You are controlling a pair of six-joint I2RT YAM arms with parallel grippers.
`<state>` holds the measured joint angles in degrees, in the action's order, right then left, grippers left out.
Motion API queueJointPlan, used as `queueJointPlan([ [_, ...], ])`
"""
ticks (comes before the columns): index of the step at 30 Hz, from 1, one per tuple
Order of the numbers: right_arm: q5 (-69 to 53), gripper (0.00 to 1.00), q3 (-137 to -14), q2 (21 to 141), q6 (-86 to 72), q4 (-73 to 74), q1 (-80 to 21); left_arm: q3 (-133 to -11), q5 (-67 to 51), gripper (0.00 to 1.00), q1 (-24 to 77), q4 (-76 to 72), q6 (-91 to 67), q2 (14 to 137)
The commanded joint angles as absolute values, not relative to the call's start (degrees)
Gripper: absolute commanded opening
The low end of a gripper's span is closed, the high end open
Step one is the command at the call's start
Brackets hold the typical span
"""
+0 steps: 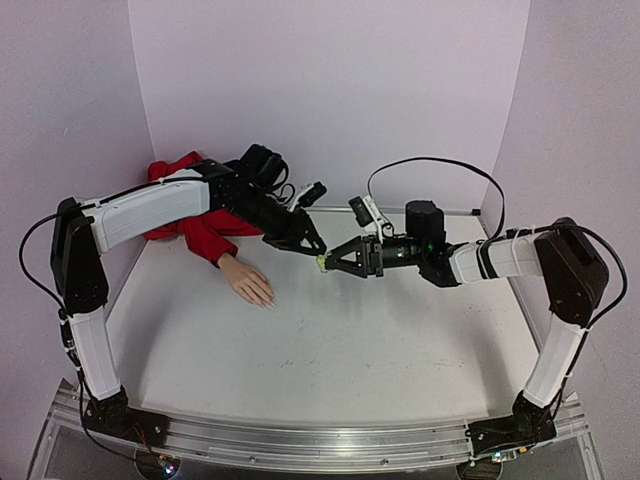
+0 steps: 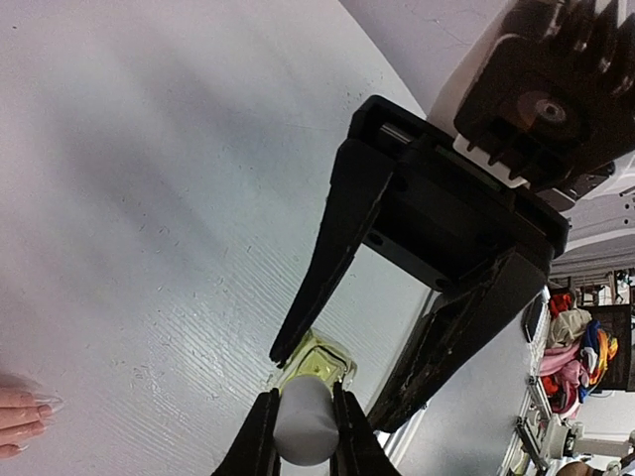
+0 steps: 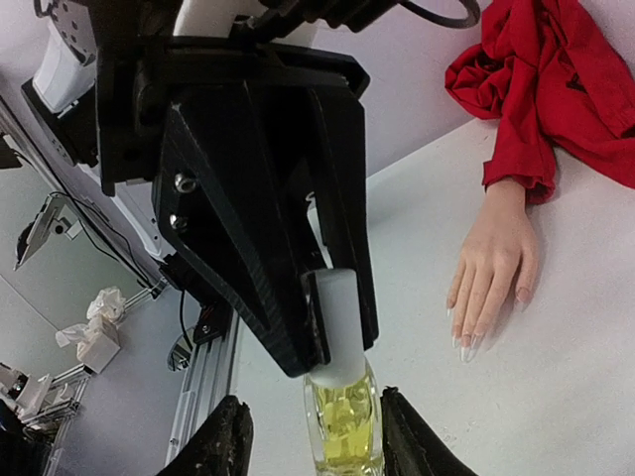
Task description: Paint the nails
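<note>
Yellowish bottle (image 3: 342, 431) at 3 o'clock of mannequin hand (image 1: 248, 283), uncapping step: left end effector (image 2: 303, 402) clamps cap (image 3: 335, 317), right end effector (image 3: 314, 407) sits apart around it, should squeeze, then twist.

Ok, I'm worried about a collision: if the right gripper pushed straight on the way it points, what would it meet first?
Most likely the yellowish bottle, which sits between its jaws; just beyond it is the left gripper, shut on the bottle's white cap.

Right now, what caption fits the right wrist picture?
Left gripper pinches the white cap of the yellowish bottle, flanked by the open right gripper; mannequin hand lies beyond.
</note>
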<state>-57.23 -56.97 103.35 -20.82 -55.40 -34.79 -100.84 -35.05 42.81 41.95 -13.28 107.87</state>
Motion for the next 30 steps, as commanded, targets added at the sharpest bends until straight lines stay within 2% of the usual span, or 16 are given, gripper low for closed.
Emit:
queueJointPlan([
  [1, -61.25, 0.43, -60.60, 104.46, -21.18, -60.41, -35.46, -103.67, -37.62, 0.00, 43.02, 39.56, -10.79, 104.18],
  [16, -62.01, 0.26, -62.65, 106.01, -20.77, -61.00, -37.10, -102.69, -35.94, 0.00, 43.02, 39.60, -9.40, 101.63],
  [22, -57.30, 0.01, -63.01, 105.62, -19.93, -60.71, -37.32, -102.53, -33.52, 0.00, 43.07, 39.63, -11.34, 101.34],
  [25, -45.70, 0.00, -62.70, 104.38, -17.12, -57.76, -37.85, -102.09, -28.27, 0.00, 43.07, 40.01, -14.55, 101.02],
  [27, -25.04, 0.00, -63.73, 102.38, -11.09, -50.27, -40.92, -101.48, -22.72, 0.00, 43.07, 40.43, -17.97, 100.70],
  [30, 8.39, 0.00, -63.61, 100.37, -6.85, -49.92, -47.01, -99.50, -14.22, 0.00, 43.15, 40.57, -23.87, 100.29],
])
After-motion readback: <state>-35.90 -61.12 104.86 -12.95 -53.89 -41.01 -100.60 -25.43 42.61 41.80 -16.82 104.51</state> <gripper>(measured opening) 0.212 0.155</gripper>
